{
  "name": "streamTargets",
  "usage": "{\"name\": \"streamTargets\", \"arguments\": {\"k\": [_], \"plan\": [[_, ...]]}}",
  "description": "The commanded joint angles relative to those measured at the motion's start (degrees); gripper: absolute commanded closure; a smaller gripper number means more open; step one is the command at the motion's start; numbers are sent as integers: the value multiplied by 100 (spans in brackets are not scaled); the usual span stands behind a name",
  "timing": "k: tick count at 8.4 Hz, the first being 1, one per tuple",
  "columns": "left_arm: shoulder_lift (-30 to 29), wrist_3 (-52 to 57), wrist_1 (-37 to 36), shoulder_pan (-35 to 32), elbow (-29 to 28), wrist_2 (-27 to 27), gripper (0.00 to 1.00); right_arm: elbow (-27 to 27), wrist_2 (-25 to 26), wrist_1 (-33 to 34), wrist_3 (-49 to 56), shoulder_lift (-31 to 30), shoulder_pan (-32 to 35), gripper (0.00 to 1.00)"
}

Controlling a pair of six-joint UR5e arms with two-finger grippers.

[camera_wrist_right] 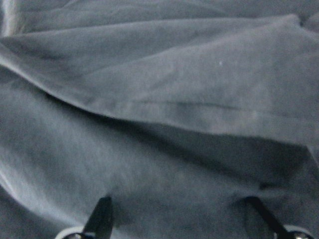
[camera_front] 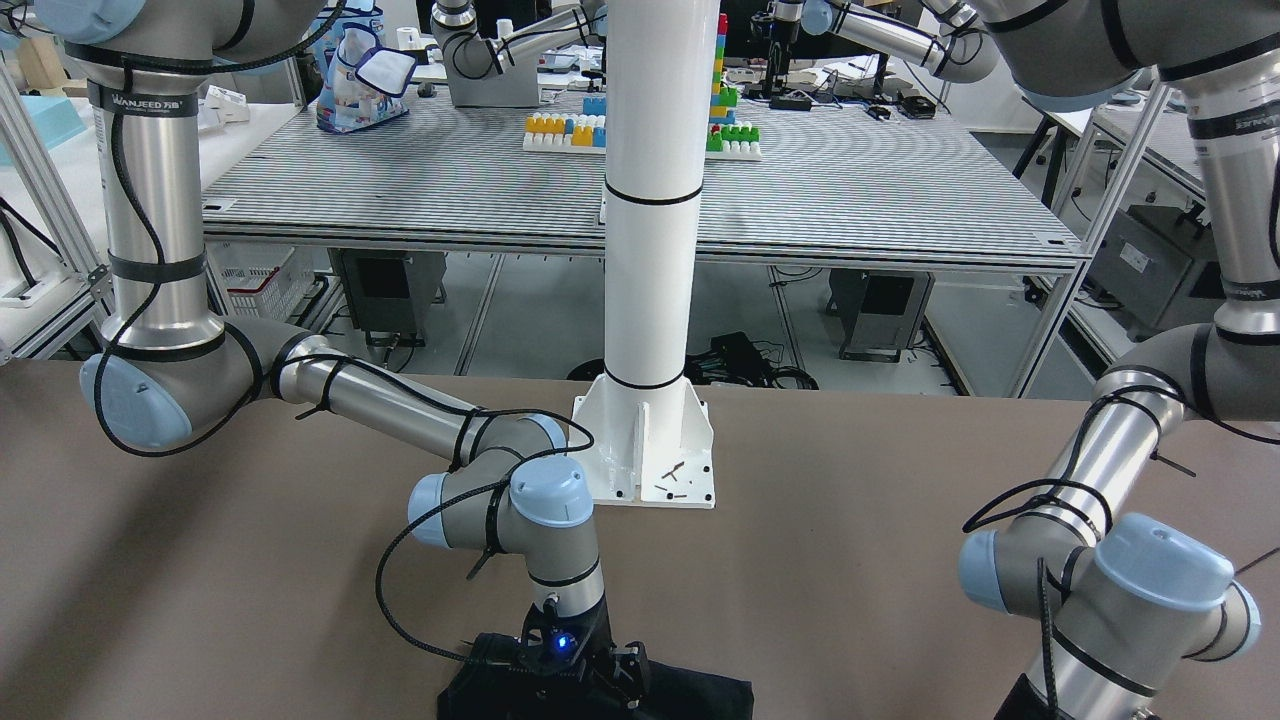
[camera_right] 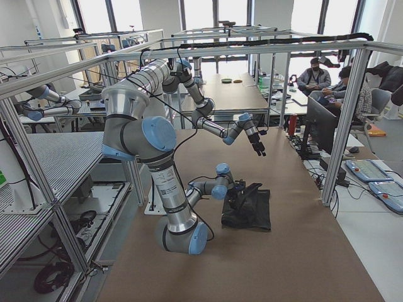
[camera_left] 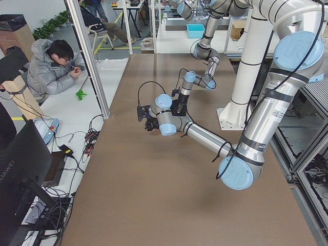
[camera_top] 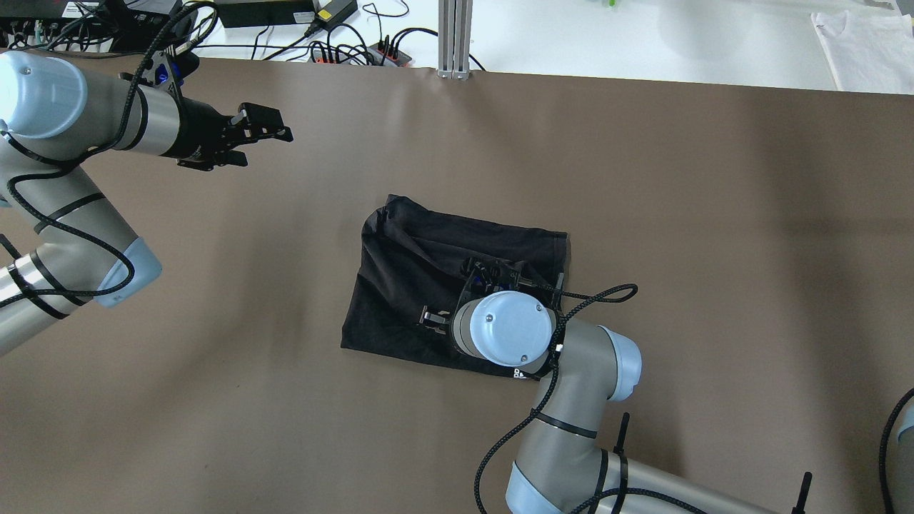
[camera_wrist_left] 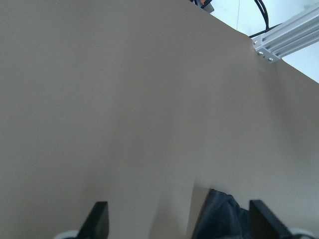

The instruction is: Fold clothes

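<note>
The garment (camera_top: 407,285) lies in the middle of the desk (camera_top: 714,214). It is thin, matte black cloth in a rough four-sided heap, creased with soft ridges, with one far corner bunched up and a hem along its side on the robot's right. The right fingers (camera_wrist_right: 102,216) stand spread close over its folds, pinching nothing. The left fingers (camera_wrist_left: 261,219), also spread and empty, hover over bare desk, well apart from it.

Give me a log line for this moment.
left pincer: open, hovering apart from black garment | right pincer: open, low over it | black garment: rumpled on table
</note>
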State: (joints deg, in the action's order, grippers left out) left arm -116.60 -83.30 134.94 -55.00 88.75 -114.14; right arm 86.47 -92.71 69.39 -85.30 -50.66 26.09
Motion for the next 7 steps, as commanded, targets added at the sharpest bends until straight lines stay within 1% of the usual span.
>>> {"name": "streamTargets", "arguments": {"k": [1,3,5,6,7], "plan": [[-12,-2,208,33,-182,6,0,-1155,95,-40,485,703,465,6],[-64,-10,208,68,-191,128,0,-1509,43,-48,1249,759,1035,6],[-100,-28,208,77,-183,137,0,-1852,25,-92,1865,759,1415,6],[-100,-45,208,77,-174,129,0,-1906,16,-92,2016,759,1547,6],[-108,-28,208,68,-165,129,0,-1906,-97,-92,2061,759,1644,6]]}}
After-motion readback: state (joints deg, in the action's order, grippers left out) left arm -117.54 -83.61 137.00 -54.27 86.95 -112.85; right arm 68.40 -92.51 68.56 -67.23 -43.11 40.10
